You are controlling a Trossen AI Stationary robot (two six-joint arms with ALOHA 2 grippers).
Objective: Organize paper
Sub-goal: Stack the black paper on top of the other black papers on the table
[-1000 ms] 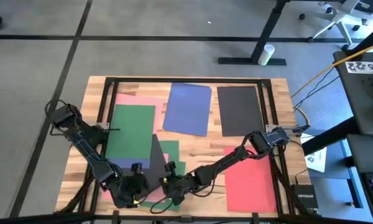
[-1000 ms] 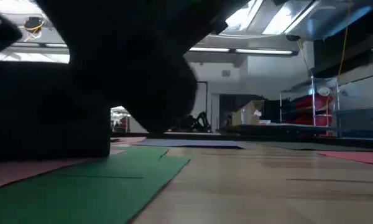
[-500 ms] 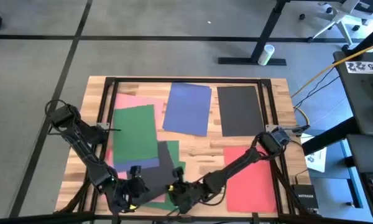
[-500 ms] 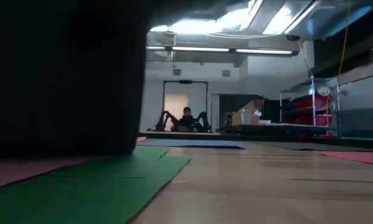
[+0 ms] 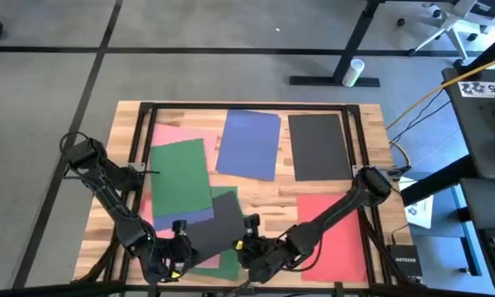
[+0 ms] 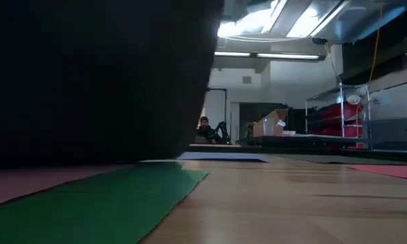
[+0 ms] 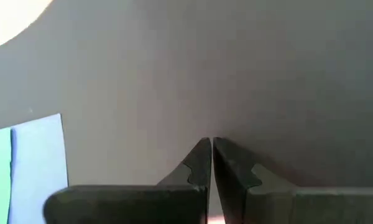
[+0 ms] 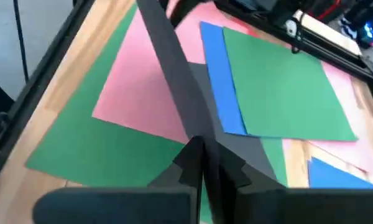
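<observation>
A black paper sheet [image 5: 221, 219] is held up over the table's near edge by my right gripper. My left gripper [image 5: 180, 246] is shut but empty in front of its left part and my right gripper [image 5: 249, 246] is shut on its right side. Under and behind it lie green [image 5: 180, 173], pink [image 5: 172, 132] and small blue [image 5: 186, 219] sheets in a loose overlapping pile. Lying flat apart from these are a blue sheet [image 5: 249, 144], another black sheet [image 5: 318, 147] and a red sheet [image 5: 334, 235]. A dark mass fills the left of the low view. My left gripper holds nothing between its two shut fingers [image 7: 227, 165], at the sheet's near left part. The sheet fills that wrist view, so which edge it has is hidden. My right gripper pinches the black sheet's edge [image 8: 185, 118] between its two shut fingers [image 8: 189, 158], on the sheet's near right side. From the fingers the sheet rises away edge-on, bowed, above the pink [image 8: 143, 87] and green [image 8: 81, 146] sheets.
A dark metal frame [image 5: 140, 132] runs along the table's left, far and right sides. Bare wood [image 5: 268, 198] shows in the middle of the table. Off the right edge a white printed sheet [image 5: 418, 210] lies beside a black box [image 5: 404, 264].
My right gripper has gone toward the table's right edge along the near edge, still shut on the black sheet. The sheet, already spread out a second ago, has spread a little wider between the two grippers. My left gripper has stayed nearly in place.
</observation>
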